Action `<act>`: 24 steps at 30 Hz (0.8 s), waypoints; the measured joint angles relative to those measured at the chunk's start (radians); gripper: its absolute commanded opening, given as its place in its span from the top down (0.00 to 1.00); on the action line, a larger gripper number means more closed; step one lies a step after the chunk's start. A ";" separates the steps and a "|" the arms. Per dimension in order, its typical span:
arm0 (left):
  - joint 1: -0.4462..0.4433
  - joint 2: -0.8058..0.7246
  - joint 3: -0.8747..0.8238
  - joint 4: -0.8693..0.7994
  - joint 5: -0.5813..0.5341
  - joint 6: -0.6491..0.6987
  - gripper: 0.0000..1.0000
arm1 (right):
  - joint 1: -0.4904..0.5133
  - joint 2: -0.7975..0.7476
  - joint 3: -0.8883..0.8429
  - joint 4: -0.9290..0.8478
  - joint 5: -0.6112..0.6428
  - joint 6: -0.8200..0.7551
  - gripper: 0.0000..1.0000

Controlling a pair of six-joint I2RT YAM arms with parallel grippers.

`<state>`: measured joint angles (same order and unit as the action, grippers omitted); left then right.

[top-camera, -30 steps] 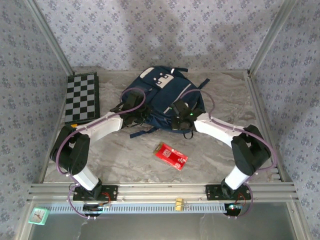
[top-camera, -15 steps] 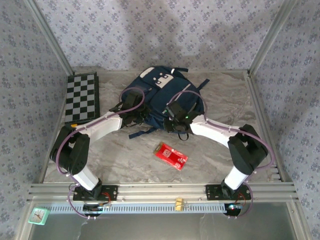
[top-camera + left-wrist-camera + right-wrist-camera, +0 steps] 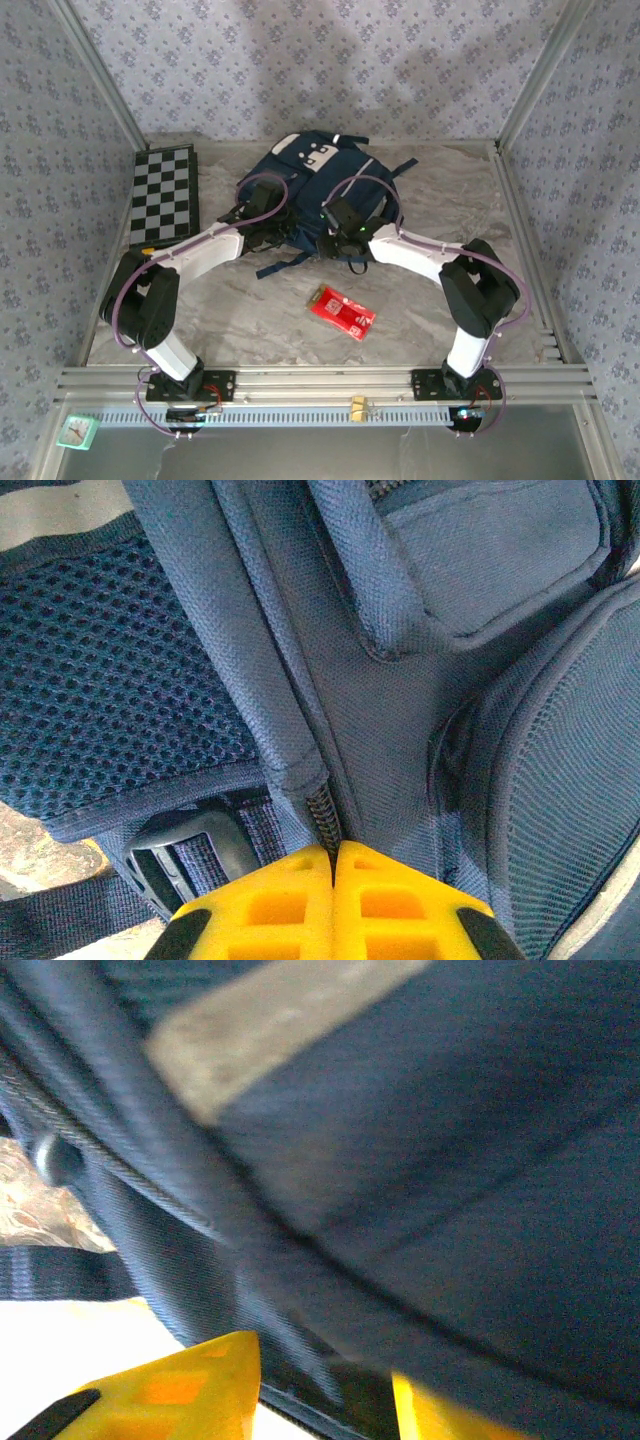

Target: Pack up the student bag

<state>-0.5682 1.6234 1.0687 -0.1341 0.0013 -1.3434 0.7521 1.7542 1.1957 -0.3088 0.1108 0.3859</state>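
The left gripper (image 3: 333, 855) is pressed fully together, its yellow tips meeting where a zip track (image 3: 322, 818) runs down into them. Whether a pull tab sits between them I cannot tell. Directly ahead of it and spreading to both sides is the student bag (image 3: 322, 185), mesh panel to its left and front pocket to its right.

The right gripper (image 3: 322, 1368) stands partly apart, and a dark edge of the bag passes through the gap without being clamped. The fabric lies just ahead of it.

Both hands sit at the bag's near end, the left on its left flank and the right toward its middle, neither clearly closer. The bag's long axis runs away from the hands, its white-patched top pointing far and slightly left. A red packet (image 3: 341, 311) lies behind them, likely nearer the right.
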 measured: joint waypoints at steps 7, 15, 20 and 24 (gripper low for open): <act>0.000 0.000 0.000 0.005 -0.003 0.000 1.00 | 0.031 0.000 0.001 0.063 0.033 -0.026 0.59; -0.001 0.002 0.011 0.007 0.006 0.007 1.00 | 0.025 0.001 0.012 0.055 0.071 -0.036 0.62; 0.000 0.003 0.012 0.011 0.005 0.007 1.00 | 0.026 0.040 0.053 0.028 0.113 -0.019 0.66; 0.000 0.008 0.013 0.011 0.005 0.007 1.00 | 0.027 0.096 0.101 -0.005 0.138 0.010 0.65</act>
<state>-0.5686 1.6310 1.0821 -0.1230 0.0063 -1.3365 0.7788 1.8500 1.2964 -0.3141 0.2489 0.3958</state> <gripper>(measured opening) 0.053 0.334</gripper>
